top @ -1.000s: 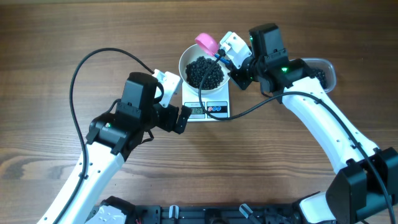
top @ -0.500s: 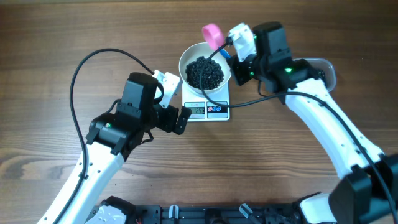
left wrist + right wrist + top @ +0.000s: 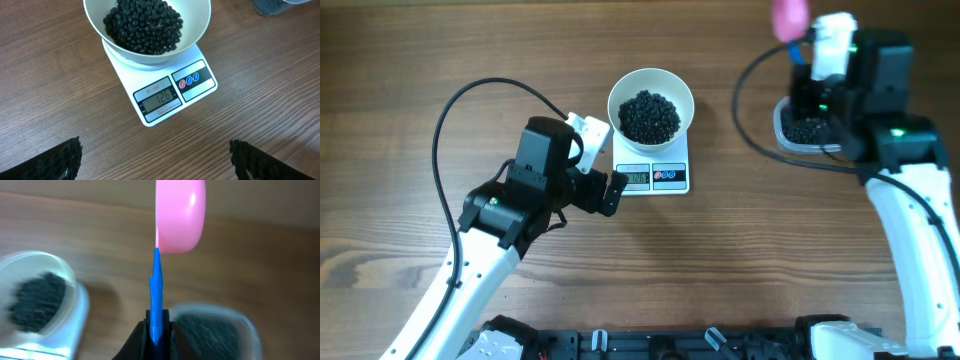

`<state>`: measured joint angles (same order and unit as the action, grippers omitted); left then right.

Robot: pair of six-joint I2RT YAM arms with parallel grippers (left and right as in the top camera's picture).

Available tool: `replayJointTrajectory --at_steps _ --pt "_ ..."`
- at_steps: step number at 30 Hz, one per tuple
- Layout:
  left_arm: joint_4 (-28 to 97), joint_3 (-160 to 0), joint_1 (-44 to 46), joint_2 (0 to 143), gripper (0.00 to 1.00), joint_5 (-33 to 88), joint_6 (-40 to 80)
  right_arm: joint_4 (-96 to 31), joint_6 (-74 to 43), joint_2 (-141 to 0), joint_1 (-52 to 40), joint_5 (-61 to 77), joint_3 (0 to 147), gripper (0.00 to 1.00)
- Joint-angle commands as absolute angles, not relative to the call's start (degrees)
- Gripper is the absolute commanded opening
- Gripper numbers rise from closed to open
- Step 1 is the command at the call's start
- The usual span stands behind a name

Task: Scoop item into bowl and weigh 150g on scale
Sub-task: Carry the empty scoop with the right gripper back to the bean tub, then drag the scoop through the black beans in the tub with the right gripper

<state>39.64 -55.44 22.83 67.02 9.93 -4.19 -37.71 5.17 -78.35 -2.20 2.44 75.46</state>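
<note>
The white bowl (image 3: 651, 108) stands on the white scale (image 3: 654, 176), heaped with the item, small black beans (image 3: 650, 116). In the left wrist view the bowl (image 3: 197, 30) and its beans (image 3: 142, 25) fill the top, and the scale (image 3: 175, 92) has a lit display. My left gripper (image 3: 608, 185) rests open at the scale's front left corner, nothing between its fingertips (image 3: 65, 160). My right gripper (image 3: 803, 70) hovers over the clear tub (image 3: 810, 128), shut on the blue handle (image 3: 156, 295) of the pink scoop (image 3: 181, 212). The scoop's inside is hidden.
The clear tub (image 3: 220, 330) holds more black beans and sits right of the scale, under the right wrist. A blurred white container with dark beans (image 3: 35, 300) shows at that view's left. Black cables loop over the wooden table (image 3: 740, 240) by both arms.
My right arm has swung the scoop from over the bowl's right rim to the right, over the tub. The left arm has not moved.
</note>
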Motion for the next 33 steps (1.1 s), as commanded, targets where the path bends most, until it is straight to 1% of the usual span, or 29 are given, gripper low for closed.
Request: replayJointTrajectory --at_steps 1,6,11,18,25,33 --pt "39.7 -55.1 23.1 67.2 1.0 10.9 -4.3 -43.5 5.0 -77.4 3.3 -4.9 75.8 0.04" --pt "39.7 -55.1 23.1 67.2 1.0 10.8 -4.3 -49.3 9.0 -77.5 9.1 -4.9 75.7 0.04" --pt "39.7 -55.1 23.1 67.2 1.0 10.8 -4.3 -51.2 9.1 -78.5 12.7 -2.9 75.7 0.04" --pt "39.7 -55.1 23.1 67.2 1.0 10.8 -4.3 -54.6 9.1 -84.2 12.8 2.9 75.7 0.04" --pt "39.7 -55.1 23.1 67.2 1.0 10.9 -4.3 -55.4 9.1 -90.6 12.8 4.3 75.7 0.04" --pt "39.7 -55.1 23.1 67.2 1.0 10.9 -4.3 -56.5 9.1 -94.4 12.8 6.5 75.6 0.04"
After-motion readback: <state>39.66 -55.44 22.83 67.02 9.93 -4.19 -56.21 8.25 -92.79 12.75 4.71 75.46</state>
